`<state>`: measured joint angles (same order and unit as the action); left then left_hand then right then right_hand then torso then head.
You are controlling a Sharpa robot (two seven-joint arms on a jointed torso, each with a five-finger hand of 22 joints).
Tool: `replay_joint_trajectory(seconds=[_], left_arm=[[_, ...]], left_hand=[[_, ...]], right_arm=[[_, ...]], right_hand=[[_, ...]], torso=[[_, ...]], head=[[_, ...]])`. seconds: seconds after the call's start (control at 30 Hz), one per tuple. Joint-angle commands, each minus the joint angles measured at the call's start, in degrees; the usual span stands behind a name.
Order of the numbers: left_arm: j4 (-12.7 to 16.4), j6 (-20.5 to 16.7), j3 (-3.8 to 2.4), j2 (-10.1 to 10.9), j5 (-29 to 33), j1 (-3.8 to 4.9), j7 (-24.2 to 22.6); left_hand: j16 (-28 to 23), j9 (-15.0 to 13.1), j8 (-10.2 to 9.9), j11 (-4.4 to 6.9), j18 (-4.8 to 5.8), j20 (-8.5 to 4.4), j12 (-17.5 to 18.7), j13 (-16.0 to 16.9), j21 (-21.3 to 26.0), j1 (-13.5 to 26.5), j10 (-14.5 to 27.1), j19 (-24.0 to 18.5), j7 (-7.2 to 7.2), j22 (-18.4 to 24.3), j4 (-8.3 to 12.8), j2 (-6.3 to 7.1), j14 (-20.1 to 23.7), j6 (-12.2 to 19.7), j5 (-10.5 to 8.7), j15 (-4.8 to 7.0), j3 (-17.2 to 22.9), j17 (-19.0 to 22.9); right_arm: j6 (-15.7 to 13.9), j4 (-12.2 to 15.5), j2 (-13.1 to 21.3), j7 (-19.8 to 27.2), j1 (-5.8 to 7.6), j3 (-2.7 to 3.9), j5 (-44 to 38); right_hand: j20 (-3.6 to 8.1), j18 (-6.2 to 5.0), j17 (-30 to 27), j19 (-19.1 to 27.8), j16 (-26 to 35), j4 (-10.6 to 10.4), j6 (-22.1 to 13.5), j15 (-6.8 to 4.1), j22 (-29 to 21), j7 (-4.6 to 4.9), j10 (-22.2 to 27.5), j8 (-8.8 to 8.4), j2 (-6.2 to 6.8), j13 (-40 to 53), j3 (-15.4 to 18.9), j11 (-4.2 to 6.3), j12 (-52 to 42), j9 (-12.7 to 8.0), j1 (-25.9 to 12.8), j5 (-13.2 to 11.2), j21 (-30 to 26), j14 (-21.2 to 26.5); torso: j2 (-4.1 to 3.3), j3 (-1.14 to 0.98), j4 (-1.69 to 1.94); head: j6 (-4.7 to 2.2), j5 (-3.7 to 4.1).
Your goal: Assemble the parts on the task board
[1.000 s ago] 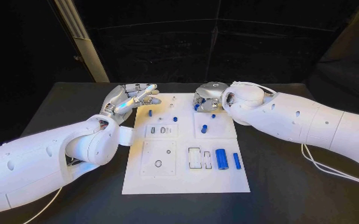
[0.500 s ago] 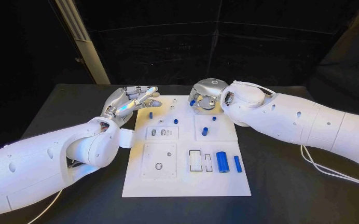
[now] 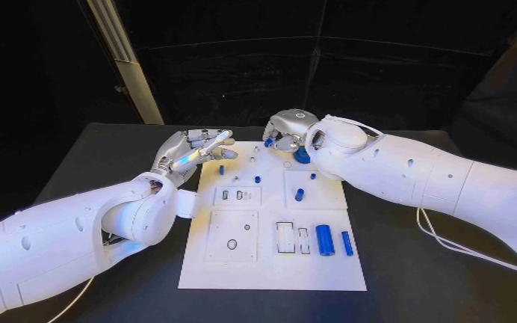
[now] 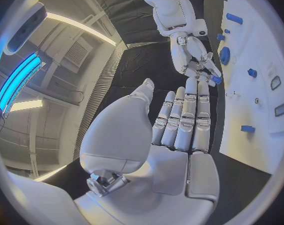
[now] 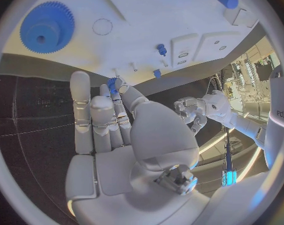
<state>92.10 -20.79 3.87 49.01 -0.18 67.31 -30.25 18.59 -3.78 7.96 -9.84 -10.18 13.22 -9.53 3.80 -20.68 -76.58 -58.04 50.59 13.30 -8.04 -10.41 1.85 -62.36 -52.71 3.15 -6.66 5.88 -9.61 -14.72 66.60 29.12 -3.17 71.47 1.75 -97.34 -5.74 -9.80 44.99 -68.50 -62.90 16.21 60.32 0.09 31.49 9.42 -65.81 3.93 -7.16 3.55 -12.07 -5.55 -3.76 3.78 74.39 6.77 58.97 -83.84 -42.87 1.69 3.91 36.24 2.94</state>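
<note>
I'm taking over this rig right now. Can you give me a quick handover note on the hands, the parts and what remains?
Right hand: over the task board's far edge, pinching a small blue part.
Left hand: open, empty, at the board's far left corner.
Blue gear lies on the board near the right hand; two blue cylinders lie loose at the near right.
Left: place the held part and the loose ones.
</note>
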Motion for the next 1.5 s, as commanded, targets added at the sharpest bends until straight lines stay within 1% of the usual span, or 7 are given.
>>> replay_joint_trajectory(seconds=[0.03,0.27,0.53,0.6,1.17,1.3,1.5], left_arm=[[-0.07,1.19,-0.01,-0.15,-0.52,0.07,-0.06],[0.02,1.21,-0.01,-0.37,-0.52,0.1,-0.18],[0.17,1.21,-0.02,-0.54,-0.53,0.14,-0.27],[0.25,1.15,-0.02,-0.52,-0.53,0.17,-0.35],[0.36,1.69,-0.03,-0.6,-0.53,0.4,-0.01],[0.32,1.84,-0.03,-0.62,-0.53,0.44,0.09],[0.29,1.99,-0.03,-0.66,-0.53,0.49,0.14]], left_hand=[[0.02,0.05,-0.33,-0.2,-0.31,-0.06,0.15,-0.08,-0.05,0.05,0.35,0.29,0.25,0.11,0.48,-0.61,-0.14,0.26,-0.12,-0.11,0.01,-0.1],[0.02,0.05,-0.33,-0.2,-0.31,-0.06,0.15,-0.08,-0.05,0.05,0.35,0.29,0.25,0.11,0.48,-0.61,-0.14,0.26,-0.12,-0.11,0.01,-0.1],[0.02,0.05,-0.34,-0.2,-0.31,-0.05,0.17,-0.07,-0.05,0.02,0.36,0.29,0.25,0.12,0.51,-0.63,-0.13,0.27,-0.12,-0.12,0.01,-0.11],[0.02,0.05,-0.34,-0.2,-0.31,-0.05,0.17,-0.07,-0.05,0.02,0.36,0.29,0.25,0.12,0.51,-0.63,-0.13,0.27,-0.12,-0.12,0.01,-0.11],[0.01,0.04,-0.36,-0.19,-0.31,-0.05,0.19,-0.07,-0.04,-0.02,0.37,0.3,0.24,0.13,0.56,-0.67,-0.13,0.27,-0.12,-0.12,0.03,-0.14],[0.01,0.03,-0.37,-0.19,-0.31,-0.05,0.2,-0.06,-0.03,-0.03,0.37,0.3,0.23,0.14,0.57,-0.69,-0.12,0.27,-0.12,-0.12,0.03,-0.14],[0.01,0.03,-0.37,-0.19,-0.31,-0.05,0.2,-0.06,-0.03,-0.03,0.37,0.3,0.23,0.14,0.57,-0.69,-0.12,0.27,-0.12,-0.12,0.03,-0.14]], right_arm=[[-0.73,-1.12,-0.89,-0.78,0.24,0.05,0.35],[-0.14,-2.65,-2.56,-0.88,0.38,0.04,0.36],[1.02,-3.67,-3.73,-0.92,0.42,0.04,0.36],[1.3,-3.92,-3.99,-0.94,0.42,0.04,0.36],[2.34,-5.94,-5.46,-1.13,0.42,0.04,0.35],[2.52,-6.27,-5.74,-1.13,0.42,0.03,0.35],[2.13,-6.75,-6.08,-0.75,0.42,0.03,0.35]], right_hand=[[-0.09,0.05,0.11,0.16,-0.27,0.01,-0.26,0.08,0.11,0.22,0.26,-0.31,0.02,0.0,-0.29,-0.02,0.29,-0.02,-0.54,-0.25,0.29,-0.2],[-0.13,0.06,0.14,0.22,-0.37,-0.01,-0.33,0.09,0.17,0.21,0.38,-0.3,0.15,0.0,-0.62,-0.06,0.29,-0.02,-0.7,-0.42,0.39,-0.17],[-0.16,0.08,0.53,0.25,-0.7,-0.04,-0.37,0.11,0.38,0.19,0.46,-0.28,0.29,0.01,-1.01,-0.07,0.27,-0.01,-0.9,-0.55,0.59,-0.18],[-0.16,0.08,0.53,0.25,-0.7,-0.04,-0.37,0.11,0.38,0.19,0.46,-0.28,0.29,0.01,-1.01,-0.07,0.27,-0.01,-0.9,-0.55,0.59,-0.18],[-0.26,0.08,0.7,0.46,-1.08,-0.07,-0.81,0.21,0.61,0.28,0.9,-0.34,0.97,0.0,-2.02,-0.18,0.29,-0.03,-1.47,-0.63,0.96,-0.1],[-0.44,0.04,0.19,0.95,-0.97,-0.16,-1.61,0.41,0.37,0.42,2.06,-0.41,1.77,-0.06,-2.97,-0.41,0.38,-0.09,-2.07,-0.71,1.0,0.17],[-1.34,-0.31,-3.11,2.76,0.99,-0.35,-5.26,1.3,-2.09,1.57,6.64,-0.51,3.86,-0.06,-3.64,-1.55,0.35,-0.23,-2.8,-0.82,-0.22,1.26]], torso=[[-0.31,0.12,0.3],[-0.83,0.33,0.66],[-1.24,0.6,0.98],[-1.26,0.6,0.85],[-1.41,0.65,0.84],[-1.42,0.64,0.77],[-1.47,0.66,0.76]], head=[[-0.15,0.14],[-0.39,0.82],[-0.4,0.94],[-0.47,0.81],[0.23,0.27],[0.29,0.17],[0.25,0.16]])
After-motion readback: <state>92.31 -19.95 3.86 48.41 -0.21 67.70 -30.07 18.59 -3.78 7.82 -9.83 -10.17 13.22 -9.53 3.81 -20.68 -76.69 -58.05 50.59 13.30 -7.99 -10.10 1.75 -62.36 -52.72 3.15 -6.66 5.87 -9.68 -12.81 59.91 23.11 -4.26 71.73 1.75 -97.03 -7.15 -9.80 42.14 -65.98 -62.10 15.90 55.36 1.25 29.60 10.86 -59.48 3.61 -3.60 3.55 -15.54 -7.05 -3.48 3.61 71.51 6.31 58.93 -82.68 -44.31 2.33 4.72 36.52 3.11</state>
